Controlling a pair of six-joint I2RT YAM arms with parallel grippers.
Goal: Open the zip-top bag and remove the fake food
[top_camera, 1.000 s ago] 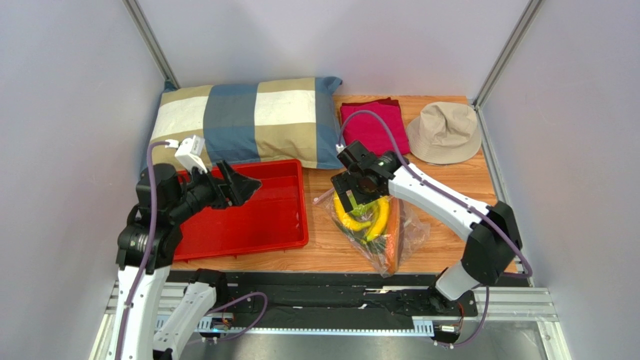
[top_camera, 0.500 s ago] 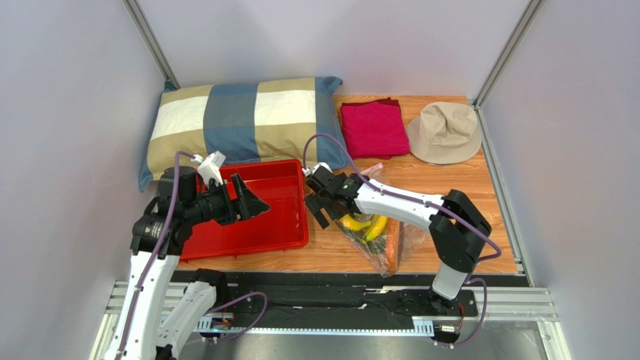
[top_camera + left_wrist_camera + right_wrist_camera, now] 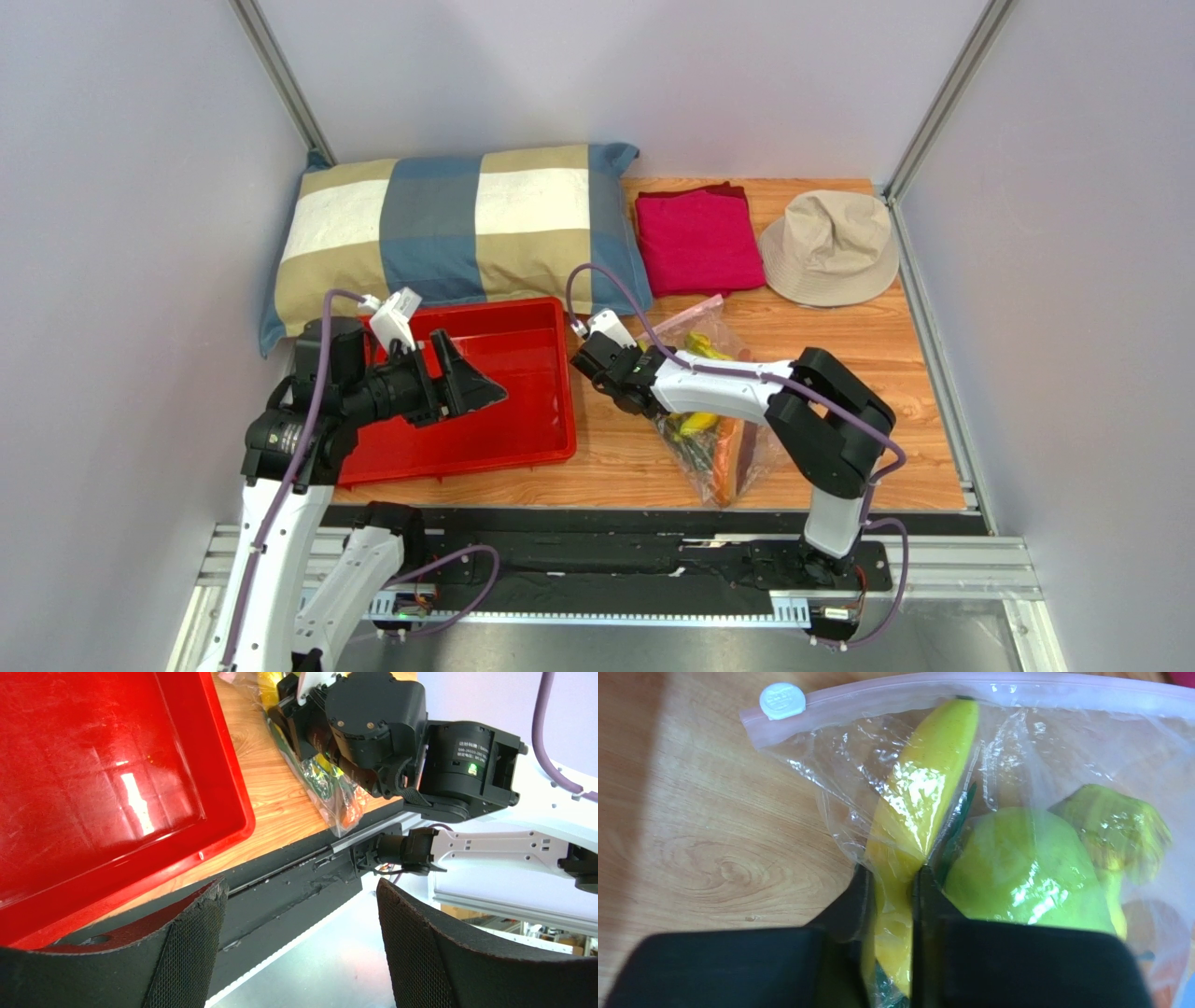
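Observation:
The zip-top bag [image 3: 718, 445] lies on the wooden table right of the red tray, its pink zip strip [image 3: 990, 686] and white slider [image 3: 782, 700] at the far end. Inside shows the fake food: a yellow banana [image 3: 920, 805], a round green fruit [image 3: 1025, 875] and an orange piece [image 3: 727, 455]. My right gripper [image 3: 891, 896] is low at the bag's left side, shut on the plastic with the banana pinched through it. My left gripper [image 3: 470, 385] hangs open above the tray's near right part, nothing between its fingers [image 3: 189, 952].
The red tray [image 3: 463, 455] sits left of the bag. At the back lie a checked pillow [image 3: 449, 231], a folded red cloth [image 3: 697, 238] and a beige hat [image 3: 831, 248]. The black rail [image 3: 295, 882] runs along the table's near edge.
My right gripper dropped and moved left to the bag's edge, then shut on the plastic and banana. The bag shifted slightly. My left arm swung right over the tray.

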